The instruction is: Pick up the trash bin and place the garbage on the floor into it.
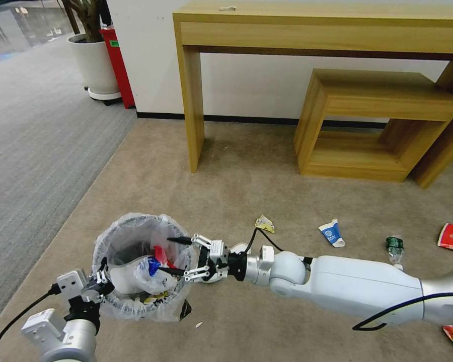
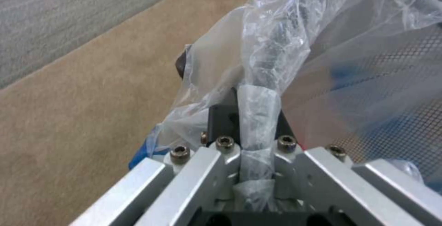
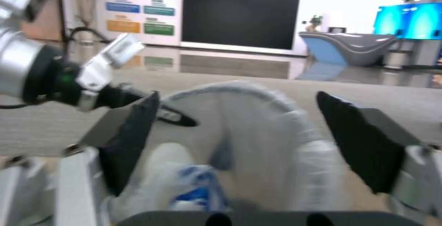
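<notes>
The trash bin sits on the beige carpet, light and thin-walled, best held at its rim. The left gripper clamps that bagged rim; the right gripper hangs spread above it, empty. Litter lies behind.

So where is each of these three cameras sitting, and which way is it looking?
Head view: on the robot's head, looking down at the beige carpet; both arms show, left gripper and right gripper at the round black plastic-lined bin.
Left wrist view: on the left arm, looking along its gripper shut on the bin's lined rim.
Right wrist view: on the right arm, open gripper facing the bin.
All three share the bin.
</notes>
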Motion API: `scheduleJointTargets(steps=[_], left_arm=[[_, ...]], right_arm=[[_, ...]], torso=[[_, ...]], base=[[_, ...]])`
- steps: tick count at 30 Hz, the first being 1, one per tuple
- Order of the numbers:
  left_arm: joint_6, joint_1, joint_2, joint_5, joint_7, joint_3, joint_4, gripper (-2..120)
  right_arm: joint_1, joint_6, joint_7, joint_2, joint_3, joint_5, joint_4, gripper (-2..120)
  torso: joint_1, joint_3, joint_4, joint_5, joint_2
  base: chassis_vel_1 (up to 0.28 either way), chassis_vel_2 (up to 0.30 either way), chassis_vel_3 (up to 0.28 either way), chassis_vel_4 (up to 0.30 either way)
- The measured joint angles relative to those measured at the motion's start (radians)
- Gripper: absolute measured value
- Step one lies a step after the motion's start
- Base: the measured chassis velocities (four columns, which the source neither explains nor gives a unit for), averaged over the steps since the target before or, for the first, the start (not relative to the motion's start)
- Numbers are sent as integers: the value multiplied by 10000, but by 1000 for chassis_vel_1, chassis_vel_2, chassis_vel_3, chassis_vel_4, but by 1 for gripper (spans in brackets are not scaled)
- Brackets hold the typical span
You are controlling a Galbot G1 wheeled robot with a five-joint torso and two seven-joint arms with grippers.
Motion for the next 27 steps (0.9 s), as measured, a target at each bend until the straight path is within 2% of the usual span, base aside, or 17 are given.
scheduleJointTargets(steps=[3,12,15,20,23,27], left_arm=[[128,-51,129,-262,-122,-47,93,1],[331,-136,389,-634,-316,-117,206,1],[382,-168,524,-825,-403,-174,162,1],[414,-172,581,-909,-450,-204,74,1],[417,-147,603,-924,-457,-216,28,1],[409,-163,563,-923,-459,-199,9,1]], right_arm=[[-70,-45,12,-192,342,67,-344,99],[-212,177,-397,-456,707,-58,-1736,100],[-45,466,-905,-388,496,-334,-2540,100],[186,681,-1410,-203,242,-615,-3152,100],[408,995,-2301,-34,38,-918,-3972,100],[516,1148,-2802,79,-3,-1065,-4580,100]], torso=[[0,1,-1,1,0],[0,1,-2,1,0],[1,1,-3,-1,0],[0,1,-1,1,0],[1,2,0,1,0],[1,1,-1,0,0]], base=[[0,0,0,0],[0,0,0,0],[0,0,0,0],[0,0,0,0],[0,0,0,0],[0,0,0,0]])
